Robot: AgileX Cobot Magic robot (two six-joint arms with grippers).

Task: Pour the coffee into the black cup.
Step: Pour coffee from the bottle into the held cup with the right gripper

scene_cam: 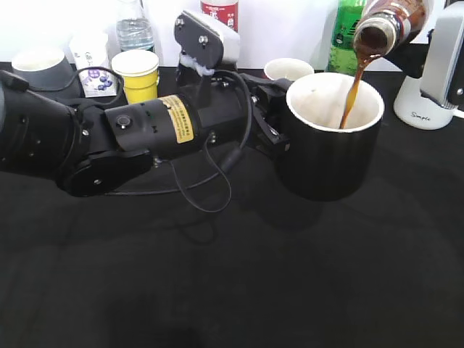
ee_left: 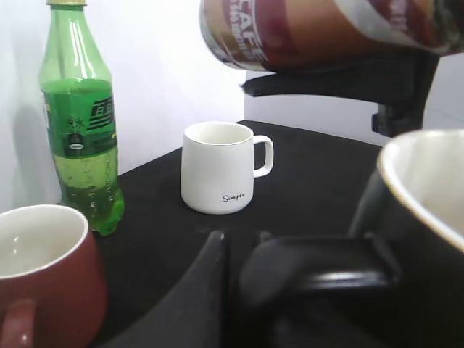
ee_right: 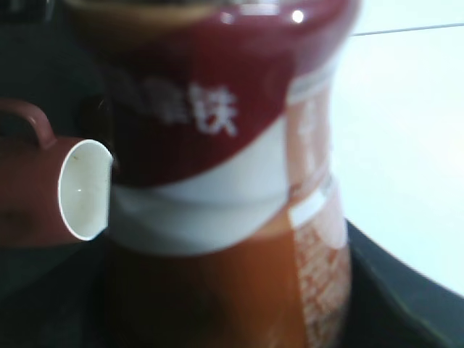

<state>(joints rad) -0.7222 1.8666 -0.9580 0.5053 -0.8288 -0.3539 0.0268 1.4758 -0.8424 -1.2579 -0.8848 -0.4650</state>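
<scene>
Above the black cup (scene_cam: 330,145), the right tool's coffee (scene_cam: 384,25) pours in.

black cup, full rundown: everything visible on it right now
The black cup is a wide mug, glossy black outside, white inside, ceramic by the look. It is held upright above the black table. The left gripper is at its handle side; the handle itself is hidden. A brown stream from the tilted coffee bottle above falls inside its rim. The fill level cannot be seen. In the left wrist view only its rim and wall show at right.
</scene>
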